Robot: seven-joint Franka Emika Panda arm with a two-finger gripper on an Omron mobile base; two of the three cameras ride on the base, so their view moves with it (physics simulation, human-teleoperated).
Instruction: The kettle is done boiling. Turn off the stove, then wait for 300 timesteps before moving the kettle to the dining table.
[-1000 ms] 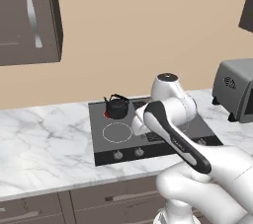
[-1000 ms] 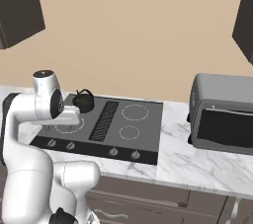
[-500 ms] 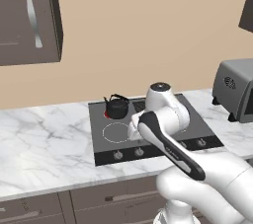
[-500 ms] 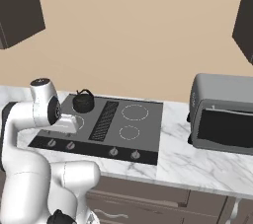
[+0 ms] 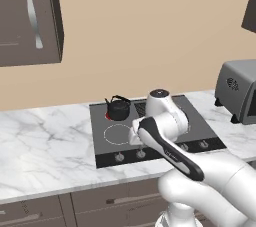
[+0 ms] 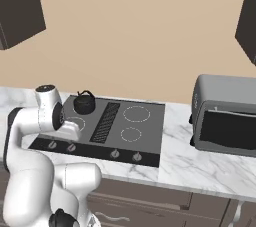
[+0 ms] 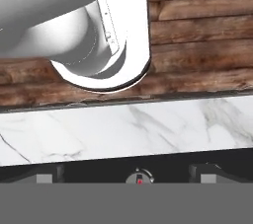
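The kettle sits on the far burner of the stove, with a red glow showing at its base; it lies beyond the hand, towards the wall, and nothing touches it. In the right base view the kettle stands on that back burner just past the arm's wrist.

The hand points down at the front edge of the stove, its two fingertips spread wide with nothing between them. Straight below the gap lies a knob with a small red mark. On the side of the hand away from the kettle runs the marble worktop, and past its edge a wooden floor.

Well off to the hand's right on the worktop stands a grey toaster oven. A dark cabinet hangs on the wall up and to the left.
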